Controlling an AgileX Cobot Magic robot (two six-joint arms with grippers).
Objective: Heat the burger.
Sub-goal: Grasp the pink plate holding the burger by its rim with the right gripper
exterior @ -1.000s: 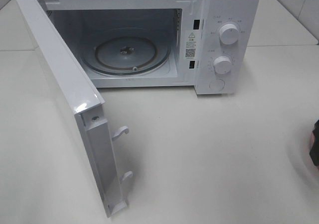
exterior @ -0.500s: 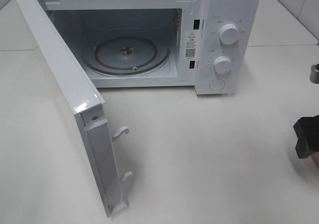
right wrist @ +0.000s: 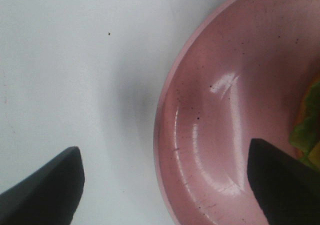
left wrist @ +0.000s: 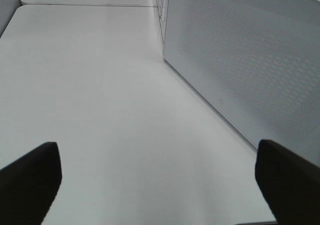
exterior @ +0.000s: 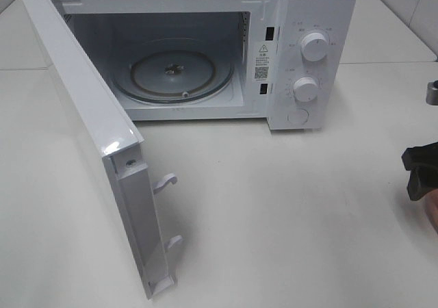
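Note:
The burger [right wrist: 310,122] shows only as a sliver of green lettuce and orange filling at the edge of the right wrist view, on a round pink plate [right wrist: 225,110]. My right gripper [right wrist: 162,150] hangs over the plate's rim with its fingers wide apart, one over the table and one over the plate's inside; it holds nothing. In the high view the right gripper [exterior: 419,174] is a black shape at the far right edge. My left gripper [left wrist: 159,150] is open over bare table beside the microwave's perforated door panel [left wrist: 250,70].
The white microwave [exterior: 304,20] stands at the back with its door [exterior: 89,116] swung open towards the front left. The glass turntable [exterior: 171,72] inside carries nothing. Two knobs [exterior: 313,46] sit on its right panel. A white table [exterior: 287,212] spreads in front.
My right gripper has come further into the high view from the right edge, moving left and a little up. The microwave and the left gripper have not moved.

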